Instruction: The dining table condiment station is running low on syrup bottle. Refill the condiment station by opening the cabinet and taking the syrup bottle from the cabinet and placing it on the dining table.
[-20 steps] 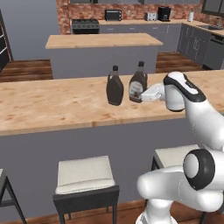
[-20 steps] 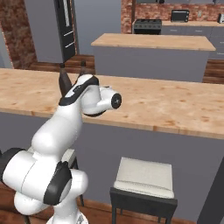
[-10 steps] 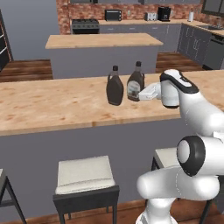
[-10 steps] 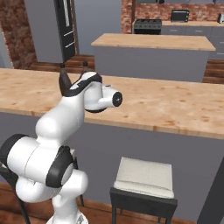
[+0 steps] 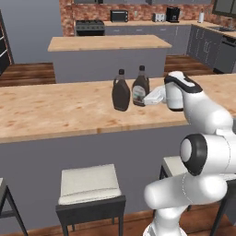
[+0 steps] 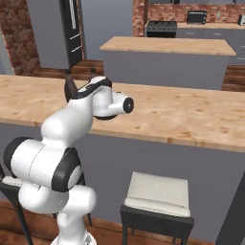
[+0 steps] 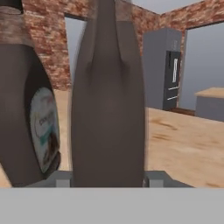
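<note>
Standing upright on the wood-grain top of the desk, the syrup bottle sits with its pale label facing the left base camera; we note a second dark bottle just beside it on its left, also upright. In the hand view the syrup bottle rises centred and very close to the camera, with the second bottle next to it showing a pale label. We see the gripper at the syrup bottle's right side, low on its body. We cannot tell from these views whether the jaws press the bottle or merely flank it; the bottle's base appears to rest on the desk. Past the desk stands a kitchen island with the same wood top. Three stools stand below the desk's near edge. In the right base view the arm hides most of one bottle.
</note>
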